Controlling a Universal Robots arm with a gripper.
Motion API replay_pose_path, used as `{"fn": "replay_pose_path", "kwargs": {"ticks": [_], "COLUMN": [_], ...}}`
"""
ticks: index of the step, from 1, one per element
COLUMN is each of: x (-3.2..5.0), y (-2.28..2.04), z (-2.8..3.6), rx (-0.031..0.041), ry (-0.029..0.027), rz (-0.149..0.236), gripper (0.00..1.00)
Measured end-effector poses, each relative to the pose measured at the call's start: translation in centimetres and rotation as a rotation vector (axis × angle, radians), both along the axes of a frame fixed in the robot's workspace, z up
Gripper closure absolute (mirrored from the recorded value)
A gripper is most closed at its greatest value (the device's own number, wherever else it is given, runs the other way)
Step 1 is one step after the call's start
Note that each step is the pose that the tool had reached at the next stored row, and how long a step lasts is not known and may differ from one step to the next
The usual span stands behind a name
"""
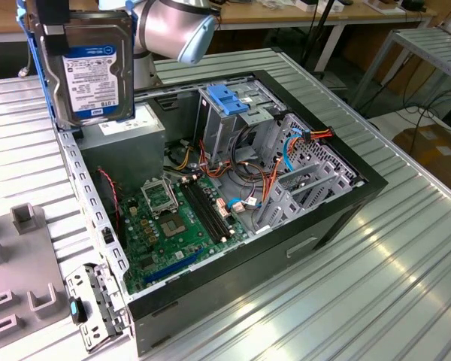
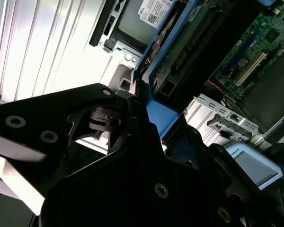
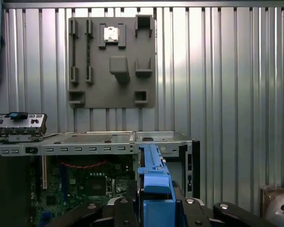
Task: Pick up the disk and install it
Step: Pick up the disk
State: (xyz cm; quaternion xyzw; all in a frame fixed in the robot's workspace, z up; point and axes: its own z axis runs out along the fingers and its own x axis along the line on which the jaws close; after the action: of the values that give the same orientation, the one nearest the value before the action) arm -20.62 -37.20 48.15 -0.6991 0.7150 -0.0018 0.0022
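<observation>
Above the ribbed metal table (image 1: 376,286), the fingers (image 3: 126,213) clamp the disk (image 1: 90,71).

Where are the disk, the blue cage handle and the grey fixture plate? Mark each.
the disk (image 1: 90,79): exterior view, on its label.
the blue cage handle (image 1: 227,99): exterior view, on its top face.
the grey fixture plate (image 3: 103,93): first wrist view, on a bare flat part.

Exterior view's left: disk (image 1: 90,75) above computer case (image 1: 344,216) edge; case on table (image 1: 406,286).
</observation>
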Motion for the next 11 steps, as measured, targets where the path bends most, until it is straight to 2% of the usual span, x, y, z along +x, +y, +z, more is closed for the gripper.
{"fn": "replay_pose_path", "kwargs": {"ticks": [11], "x": [3.42], "y": [0.00], "z": [-0.12], "rx": [-0.0071], "ry": [0.0001], "rz": [0.000], "gripper": [0.63]}}
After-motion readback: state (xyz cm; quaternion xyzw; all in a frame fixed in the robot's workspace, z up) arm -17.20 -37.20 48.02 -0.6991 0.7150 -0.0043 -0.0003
